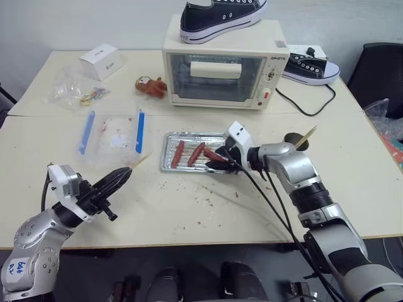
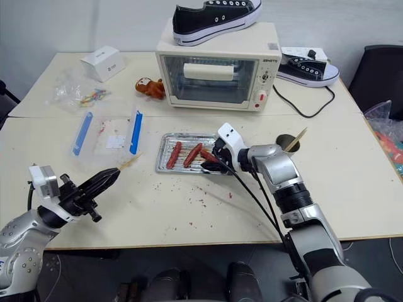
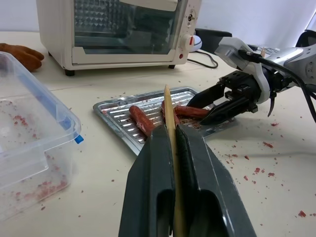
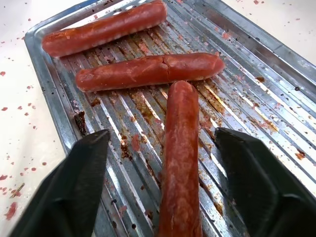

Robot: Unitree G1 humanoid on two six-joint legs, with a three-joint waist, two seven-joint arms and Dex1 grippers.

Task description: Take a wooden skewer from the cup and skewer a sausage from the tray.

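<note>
With the wooden skewer (image 3: 168,118) clamped in my left gripper (image 1: 121,177), my right gripper (image 4: 163,197) hangs spread around the sausage (image 4: 180,163) at the tray (image 1: 169,146)'s three-o'clock end, none yet pierced.

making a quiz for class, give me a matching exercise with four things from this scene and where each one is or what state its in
Things:
1. wooden skewer
2. black sneaker
3. right gripper
4. cup

Places or states:
A. on top of the toaster oven
B. open around a sausage on the tray
C. clamped in the left gripper
D. on the table, right of the tray

Pairs: 1-C, 2-A, 3-B, 4-D
</note>
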